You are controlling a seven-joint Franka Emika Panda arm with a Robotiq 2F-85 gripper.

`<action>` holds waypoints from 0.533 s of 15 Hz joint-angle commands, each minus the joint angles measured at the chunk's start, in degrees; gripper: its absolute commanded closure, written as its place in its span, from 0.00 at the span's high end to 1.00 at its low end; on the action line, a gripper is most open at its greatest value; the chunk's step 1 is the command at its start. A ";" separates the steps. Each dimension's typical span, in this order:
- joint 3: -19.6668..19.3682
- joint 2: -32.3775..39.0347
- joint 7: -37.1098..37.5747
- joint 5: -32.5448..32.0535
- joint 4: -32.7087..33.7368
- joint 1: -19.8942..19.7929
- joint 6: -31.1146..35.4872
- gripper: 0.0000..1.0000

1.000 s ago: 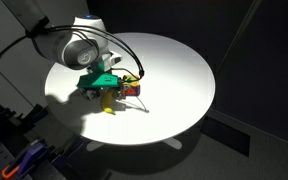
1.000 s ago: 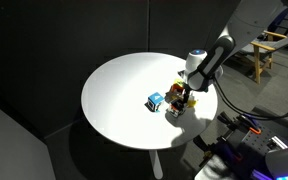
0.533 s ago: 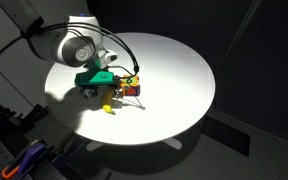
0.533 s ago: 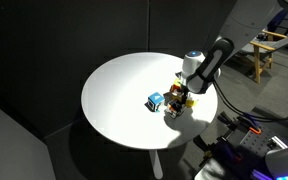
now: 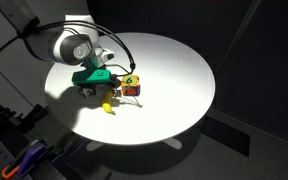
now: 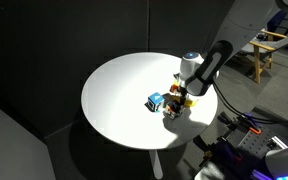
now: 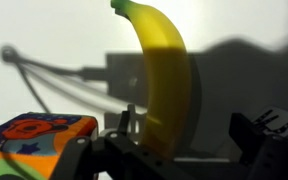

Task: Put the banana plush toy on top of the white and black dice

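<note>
The banana plush toy (image 5: 109, 105) lies on the round white table (image 5: 179, 70), yellow with a green tip. In the wrist view it (image 7: 164, 75) stretches away between my fingers. It lies close to the left finger, with a clear gap to the right one. My gripper (image 5: 96, 84) hovers just over the banana's near end and is open (image 7: 189, 135). The white and black dice is hard to make out. A pale cube (image 6: 172, 110) at the front of the cluster may be it.
A red and yellow cube (image 5: 131, 88) stands next to the banana and fills the wrist view's lower left (image 7: 34, 135). A light blue cube (image 6: 156, 101) stands on the cluster's far side from the arm. The table edge (image 5: 114, 140) is near.
My gripper has drawn back a little toward the arm's base. The banana stays on the table in the same spot.
</note>
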 commanded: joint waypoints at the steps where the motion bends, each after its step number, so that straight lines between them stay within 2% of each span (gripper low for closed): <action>1: -1.35 -1.04 3.06 -2.22 -1.37 1.67 0.68 1.00; 8: 0.69 -1.83 0.68 -1.28 -1.79 -1.68 0.44 1.00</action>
